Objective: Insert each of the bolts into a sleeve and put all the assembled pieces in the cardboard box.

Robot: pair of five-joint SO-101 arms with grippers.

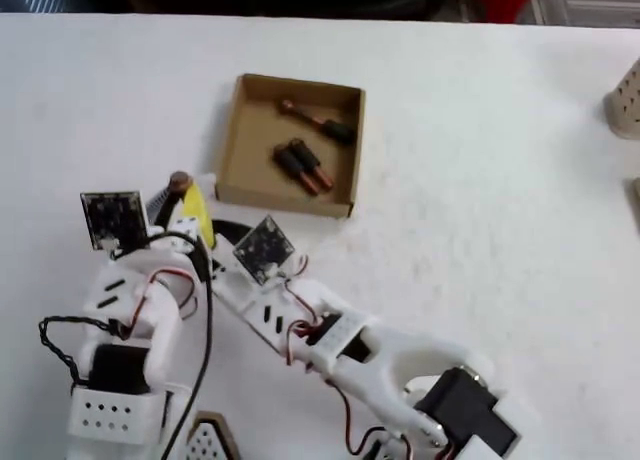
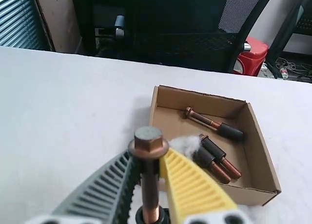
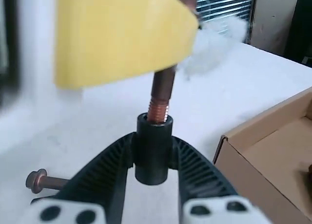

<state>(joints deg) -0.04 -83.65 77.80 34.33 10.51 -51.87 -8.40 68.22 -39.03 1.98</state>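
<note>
My left gripper [image 2: 148, 158], with one grey and one yellow finger, is shut on a copper bolt [image 2: 150, 180] held upright, hex head up. Its threaded tip sits in the mouth of a black sleeve [image 3: 153, 151], which my right gripper [image 3: 153, 143] is shut on from below with black fingers. In the high view both grippers meet just left of the cardboard box [image 1: 232, 140]: the left gripper [image 1: 185, 205] and the right gripper [image 1: 222, 235]. Three bolt-and-sleeve pieces [image 1: 305, 165] lie inside the box. A loose bolt [image 3: 41, 181] lies on the table beside the right gripper.
A white fluffy tuft [image 2: 187, 143] clings to the yellow finger [image 3: 122, 34]. A beige perforated object [image 1: 625, 100] stands at the table's right edge, another [image 1: 205, 440] at the front edge. Open white table lies right of the box.
</note>
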